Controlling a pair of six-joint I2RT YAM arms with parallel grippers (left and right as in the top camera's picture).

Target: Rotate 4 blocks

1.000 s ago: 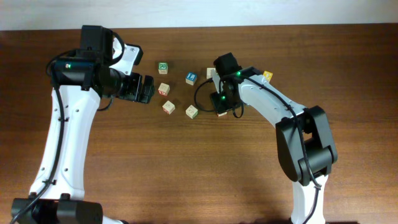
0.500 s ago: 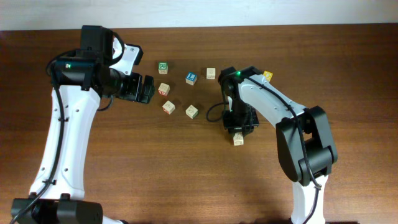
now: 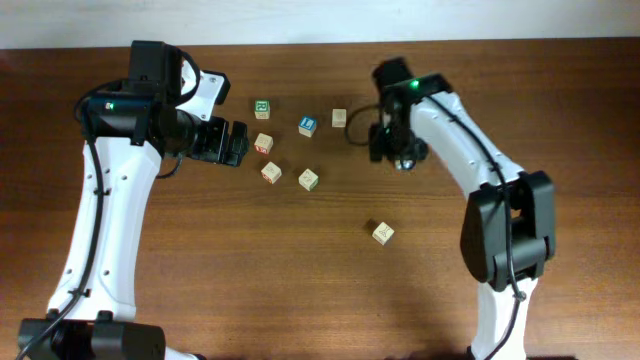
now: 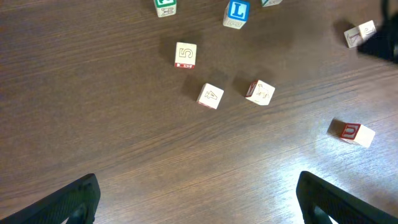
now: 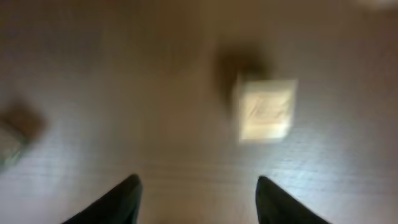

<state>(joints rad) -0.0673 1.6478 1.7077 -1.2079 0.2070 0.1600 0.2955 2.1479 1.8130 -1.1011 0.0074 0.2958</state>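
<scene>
R tool [image 5: 198,185] hangs over the desk [image 3: 250,280], jaws part-open w/ nothing btwn them, one blurred pale cube [image 5: 264,109] just ahead. L tool [image 4: 196,190] gapes wide, also empty, near a loose trio of pale blocks [image 4: 211,96], none touching. Another pale block [image 3: 382,233] sits alone, well apart; blue-faced cube [image 3: 308,125] and green-faced cube [image 3: 262,108] lie beyond the trio.

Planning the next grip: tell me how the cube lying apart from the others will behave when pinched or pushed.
The lone cube looks like pale wood with flat faces, so probably stiff, and apt to slide rather than roll on the table. It is small beside the right arm, so likely light and easily spun by an off-centre push.
</scene>
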